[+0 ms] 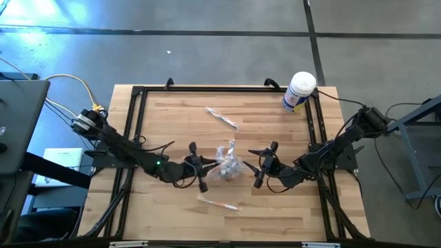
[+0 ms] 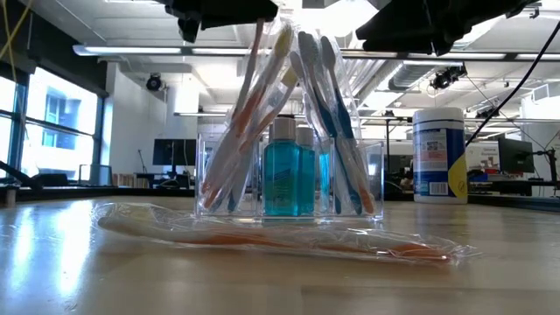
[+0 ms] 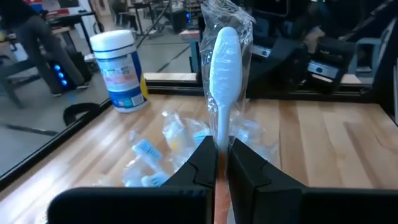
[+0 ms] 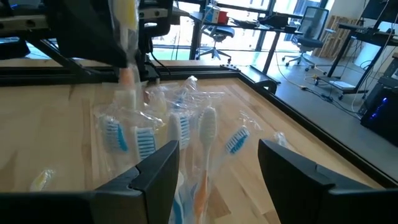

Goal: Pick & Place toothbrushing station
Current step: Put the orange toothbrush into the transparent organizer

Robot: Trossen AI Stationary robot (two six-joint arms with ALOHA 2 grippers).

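Observation:
The toothbrushing station (image 1: 227,165) is a clear plastic holder at the table's middle. It stands on its base and holds blue bottles (image 2: 282,179) and several wrapped toothbrushes. It also shows in the low view (image 2: 359,188) and the right wrist view (image 4: 168,118). My left gripper (image 1: 200,169) is just left of the holder, shut on a wrapped toothbrush (image 3: 222,56). My right gripper (image 1: 262,165) is just right of the holder, open and empty; in its wrist view (image 4: 214,174) its fingers frame the brushes without touching them. My left gripper pinches the wrapped toothbrush's orange handle (image 3: 221,146) between its two fingers, through the clear wrapper. The white head (image 3: 224,50) sticks out past the fingertips, pointing up. The shown part is clear of the table; the fingers hide the brush's other end.
A white canister with a blue label (image 1: 298,91) stands at the far right corner. One wrapped toothbrush (image 1: 222,118) lies on the table beyond the holder, another (image 1: 219,204) nearer the front edge. A black frame (image 1: 138,124) runs around the tabletop.

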